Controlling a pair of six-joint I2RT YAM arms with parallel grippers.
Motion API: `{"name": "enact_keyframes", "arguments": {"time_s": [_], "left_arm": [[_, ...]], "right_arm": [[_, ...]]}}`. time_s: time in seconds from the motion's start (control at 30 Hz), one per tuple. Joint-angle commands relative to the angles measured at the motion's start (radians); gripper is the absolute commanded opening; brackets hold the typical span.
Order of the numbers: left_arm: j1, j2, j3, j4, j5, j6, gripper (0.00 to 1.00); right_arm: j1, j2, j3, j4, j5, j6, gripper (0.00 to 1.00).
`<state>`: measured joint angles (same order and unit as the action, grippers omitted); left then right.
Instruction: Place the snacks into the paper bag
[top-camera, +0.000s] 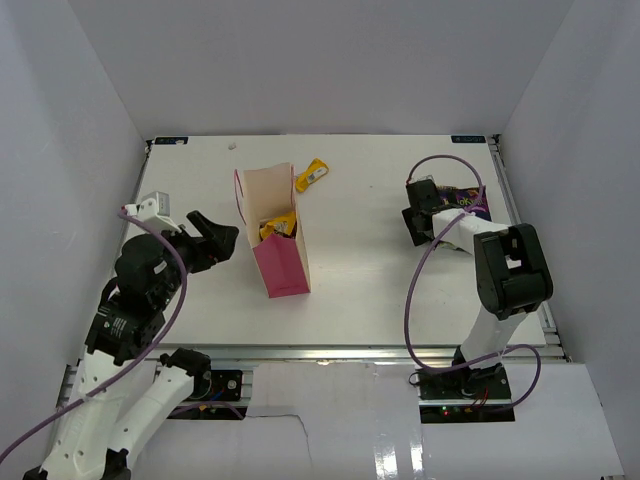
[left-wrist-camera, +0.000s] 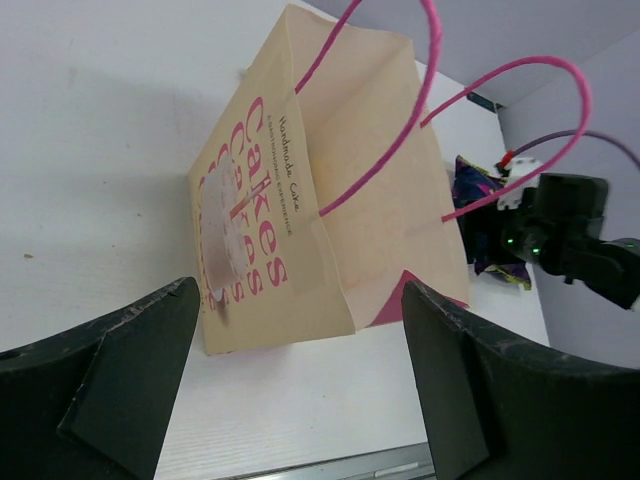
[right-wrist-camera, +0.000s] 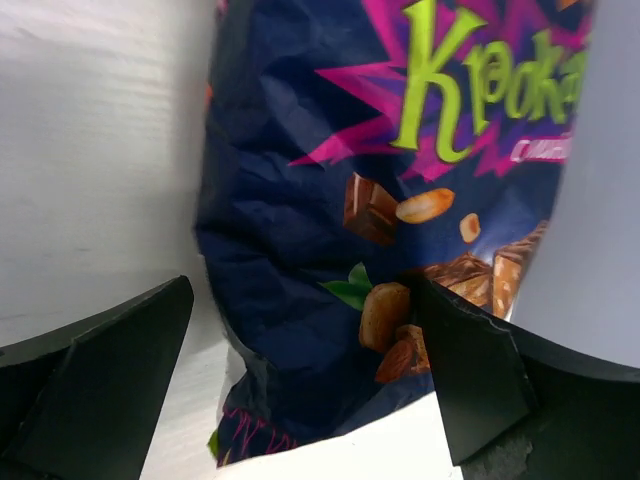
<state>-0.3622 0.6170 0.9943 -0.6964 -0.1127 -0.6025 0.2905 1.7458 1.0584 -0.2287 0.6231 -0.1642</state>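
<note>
Overhead, top view: white counter (top-camera: 380, 290), boxed by plain pale walls (top-camera: 320, 60) on three sides, with a metal rail (top-camera: 330, 352) along the near edge. The pink paper bag (top-camera: 283, 262) stands upright left of centre, mouth open, cream inside. Yellow wrapped bars (top-camera: 277, 228) lie within; their number is not clear. One more yellow bar (top-camera: 312, 176) lies on the counter just behind the bag's far right corner, apart from it. The purple-blue chip bag (top-camera: 472, 203) lies at far right near the counter's edge, partly hidden by the right claw (top-camera: 418, 222) above it. The left claw (top-camera: 222, 238) hangs just left of the paper bag, not touching it. A purple cable (top-camera: 408, 300) loops by each arm. Left wrist view: left claw (left-wrist-camera: 300, 300), fingers (left-wrist-camera: 120, 370) spread apart, nothing between them. Beyond them is the paper bag (left-wrist-camera: 290, 240), its face printed "Cakes" in red, pink-red cord handles (left-wrist-camera: 400, 130) arching up. The chip bag (left-wrist-camera: 480, 230) shows past it at far right. Right wrist view: right claw (right-wrist-camera: 302, 290), fingers (right-wrist-camera: 110, 370) spread apart, one either side of the chip bag (right-wrist-camera: 330, 200). The wrapper is crinkled, with yellow-green lettering and pictured nuts and chocolate. Whether the fingers touch the wrapper cannot be told. White counter (right-wrist-camera: 90, 150) lies to the left.
</note>
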Motion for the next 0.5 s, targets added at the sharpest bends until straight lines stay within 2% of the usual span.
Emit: {"name": "enact_keyframes", "arguments": {"time_s": [0.0, 0.03, 0.2, 0.23, 0.27, 0.33, 0.37, 0.43, 0.47], "left_arm": [[-0.001, -0.033, 0.029, 0.023, 0.045, -0.02, 0.93], [-0.001, -0.034, 0.035, 0.023, 0.051, -0.025, 0.93], [-0.001, -0.002, 0.108, 0.028, 0.111, -0.033, 0.93], [-0.001, 0.007, 0.121, 0.032, 0.142, -0.031, 0.93], [-0.001, 0.018, 0.132, 0.052, 0.168, -0.028, 0.93], [-0.001, 0.064, 0.176, 0.092, 0.244, -0.026, 0.93], [-0.001, 0.085, 0.197, 0.106, 0.272, -0.031, 0.93], [-0.001, 0.168, 0.266, 0.144, 0.353, -0.037, 0.93], [-0.001, 0.2, 0.294, 0.158, 0.378, -0.052, 0.93]], "right_arm": [[-0.027, 0.029, -0.032, 0.052, 0.073, 0.017, 1.0], [-0.028, 0.032, -0.038, 0.057, 0.067, 0.017, 1.0], [-0.057, -0.015, -0.077, 0.06, -0.061, 0.022, 0.61], [-0.063, -0.035, -0.081, 0.06, -0.094, 0.023, 0.49], [-0.085, -0.061, -0.087, 0.061, -0.18, 0.025, 0.29], [-0.114, -0.141, -0.107, 0.063, -0.271, 0.014, 0.14], [-0.125, -0.201, -0.118, 0.062, -0.38, -0.006, 0.1], [-0.169, -0.268, -0.129, 0.061, -0.524, -0.044, 0.08], [-0.184, -0.331, -0.132, 0.06, -0.692, -0.084, 0.08]]}}
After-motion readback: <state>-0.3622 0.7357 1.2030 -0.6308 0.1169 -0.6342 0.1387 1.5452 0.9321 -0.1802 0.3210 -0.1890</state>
